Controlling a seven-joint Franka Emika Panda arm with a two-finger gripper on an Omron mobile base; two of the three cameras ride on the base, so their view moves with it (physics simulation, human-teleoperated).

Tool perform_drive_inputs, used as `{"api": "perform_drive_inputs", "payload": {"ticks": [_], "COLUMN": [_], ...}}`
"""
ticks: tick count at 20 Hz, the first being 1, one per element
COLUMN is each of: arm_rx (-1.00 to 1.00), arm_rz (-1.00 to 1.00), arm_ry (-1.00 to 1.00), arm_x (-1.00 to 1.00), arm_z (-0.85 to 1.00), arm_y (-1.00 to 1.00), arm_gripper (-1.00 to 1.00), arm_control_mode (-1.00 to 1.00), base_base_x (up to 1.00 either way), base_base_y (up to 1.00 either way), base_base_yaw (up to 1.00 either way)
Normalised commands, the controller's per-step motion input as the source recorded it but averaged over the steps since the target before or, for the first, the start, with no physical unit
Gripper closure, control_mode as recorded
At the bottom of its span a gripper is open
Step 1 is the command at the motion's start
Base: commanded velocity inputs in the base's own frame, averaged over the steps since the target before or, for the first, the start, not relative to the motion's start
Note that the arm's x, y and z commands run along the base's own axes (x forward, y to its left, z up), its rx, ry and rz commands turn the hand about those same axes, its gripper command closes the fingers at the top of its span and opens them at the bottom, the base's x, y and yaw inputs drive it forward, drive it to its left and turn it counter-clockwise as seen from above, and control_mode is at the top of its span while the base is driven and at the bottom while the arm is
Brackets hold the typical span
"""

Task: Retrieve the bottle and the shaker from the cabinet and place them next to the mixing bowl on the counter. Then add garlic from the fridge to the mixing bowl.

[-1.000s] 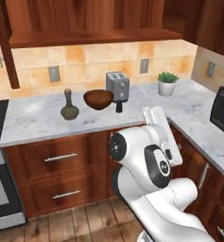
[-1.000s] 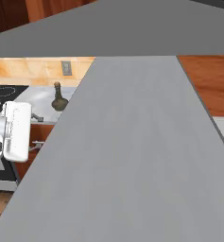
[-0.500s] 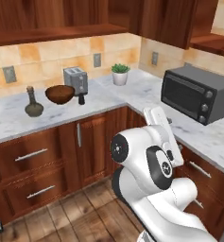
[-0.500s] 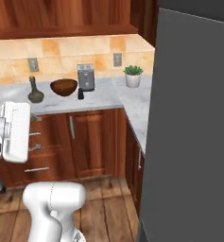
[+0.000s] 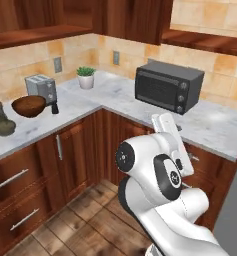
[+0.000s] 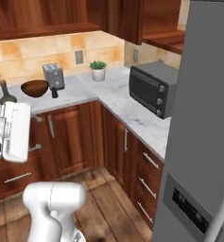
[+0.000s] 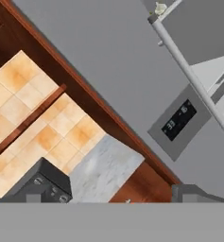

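A dark green bottle (image 5: 3,123) stands on the marble counter (image 5: 95,100) at the far left. To its right sits the brown mixing bowl (image 5: 28,105), and a small dark shaker (image 5: 55,108) stands just right of the bowl. The same three are seen from the right side: bottle (image 6: 7,95), bowl (image 6: 34,88), shaker (image 6: 55,92). The grey fridge (image 6: 205,123) stands at the right with its door open, and what looks like the garlic shows on a shelf. My gripper (image 7: 112,196) is open and empty. It points at the fridge (image 7: 127,52), far from the counter things.
A toaster (image 5: 41,87) stands behind the bowl and a potted plant (image 5: 86,77) in the corner. A black microwave (image 5: 167,86) sits on the right stretch of counter. Wooden wall cabinets (image 5: 130,17) hang above. Lower cabinets and drawers (image 6: 127,142) line a wooden floor.
The whole scene has slid left in both base views, so the base has turned right. The fridge has come into sight. The arm holds its pose and the gripper stays open.
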Motion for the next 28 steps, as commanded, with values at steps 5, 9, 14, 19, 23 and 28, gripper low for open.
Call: {"api": "perform_drive_inputs", "payload": {"ticks": [5, 9, 14, 19, 23, 28], "arm_rx": [0.00, 0.00, 0.00, 0.00, 0.00, 0.00], "arm_rz": [0.00, 0.00, 0.00, 0.00, 0.00, 0.00], "arm_ry": [0.00, 0.00, 0.00, 0.00, 0.00, 0.00], "arm_x": [0.00, 0.00, 0.00, 0.00, 0.00, 0.00], "arm_z": [0.00, 0.00, 0.00, 0.00, 0.00, 0.00], "arm_y": [0.00, 0.00, 0.00, 0.00, 0.00, 0.00], "arm_gripper": [-1.00, -1.00, -1.00, -1.00, -1.00, -1.00], "arm_control_mode": [1.00, 1.00, 1.00, 1.00, 1.00, 1.00], "base_base_x": [-0.61, -0.48, -0.38, -0.27, -0.31, -0.33], "base_base_y": [0.08, -0.02, -0.19, -0.30, -0.42, -0.45], "base_base_yaw": [-0.44, -0.38, -0.30, -0.28, -0.25, -0.24]}}
